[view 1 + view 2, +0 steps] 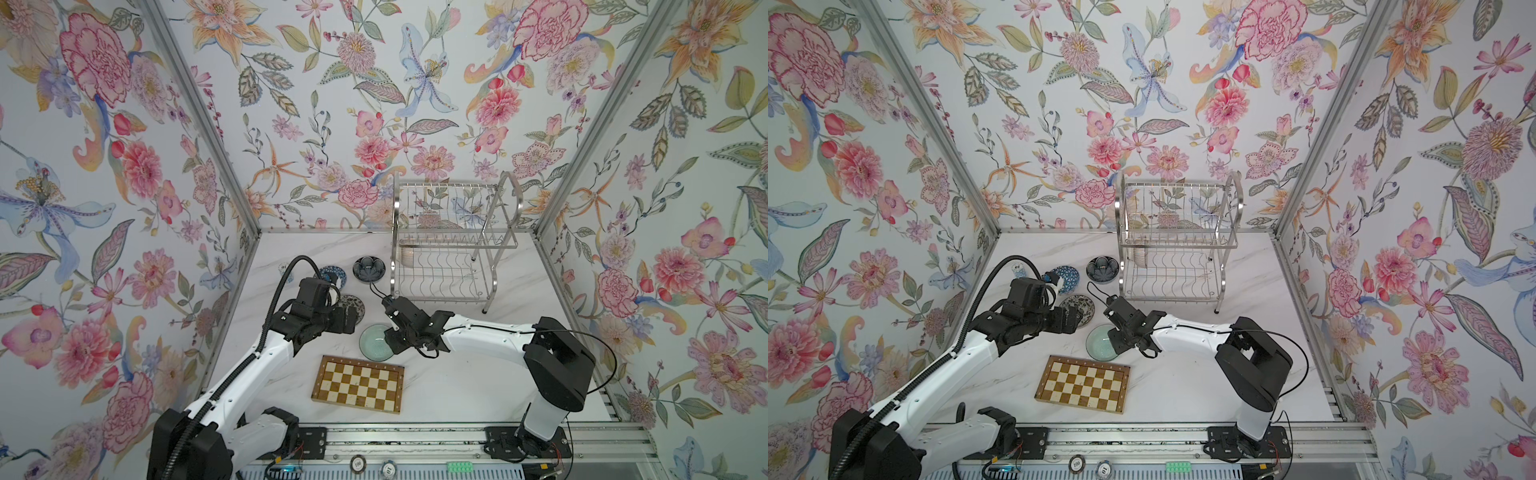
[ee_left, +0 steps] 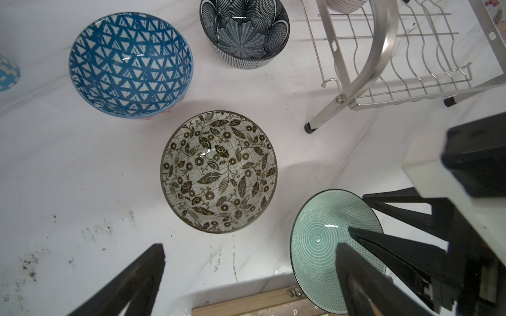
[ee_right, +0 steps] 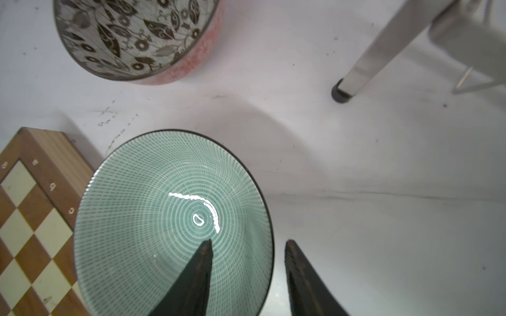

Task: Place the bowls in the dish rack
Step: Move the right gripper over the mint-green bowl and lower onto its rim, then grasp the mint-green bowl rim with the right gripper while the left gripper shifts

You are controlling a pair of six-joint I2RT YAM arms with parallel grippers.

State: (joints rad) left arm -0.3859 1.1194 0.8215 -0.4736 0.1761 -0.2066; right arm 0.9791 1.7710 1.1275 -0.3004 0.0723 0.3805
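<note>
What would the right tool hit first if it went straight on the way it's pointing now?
Probably the pale green bowl. The right tool straddles its rim, jaws apart: one finger over the bowl's inside, the other outside over the table. Depth is unclear, but the inner finger should touch first.

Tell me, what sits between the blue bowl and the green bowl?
The black-and-white floral bowl sits between the blue lattice bowl and the pale green bowl; the left wrist view shows it clearly.
</note>
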